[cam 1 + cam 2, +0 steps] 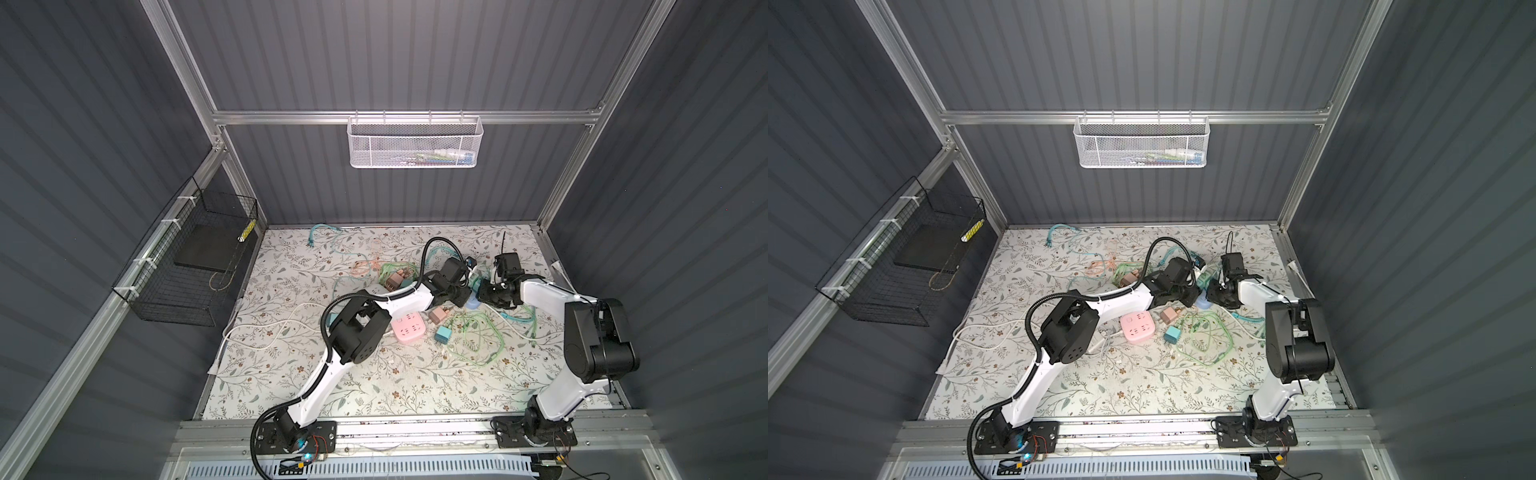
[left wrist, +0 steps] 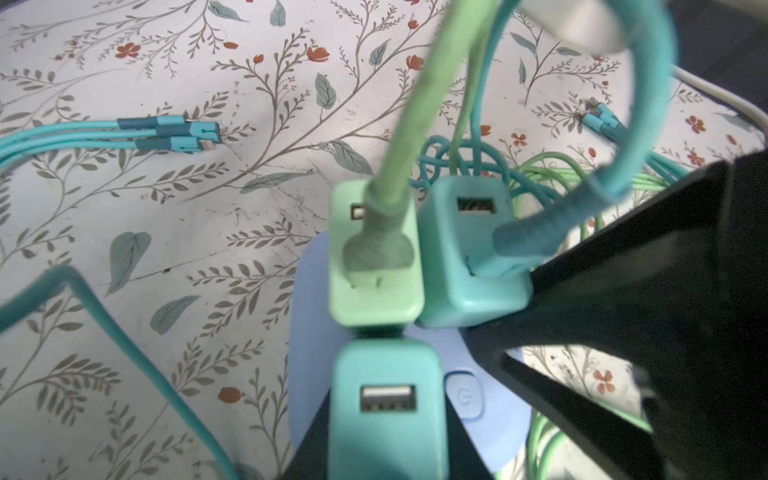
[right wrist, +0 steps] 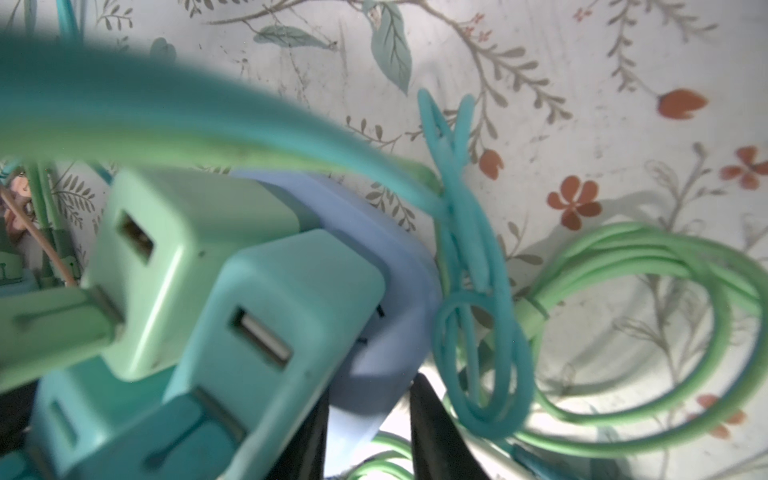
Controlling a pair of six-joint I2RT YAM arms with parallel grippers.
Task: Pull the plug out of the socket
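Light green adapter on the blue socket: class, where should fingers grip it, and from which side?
Probably its two narrow end walls, from above: the light green adapter stands upright on the blue socket, and the cabled teal adapter sits against one broad wall.

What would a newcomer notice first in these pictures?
The left gripper and right gripper meet right of centre over a blue socket block carrying three green and teal chargers; the left one clamps a teal charger. Nearby lie a pink socket block and coiled green cables.
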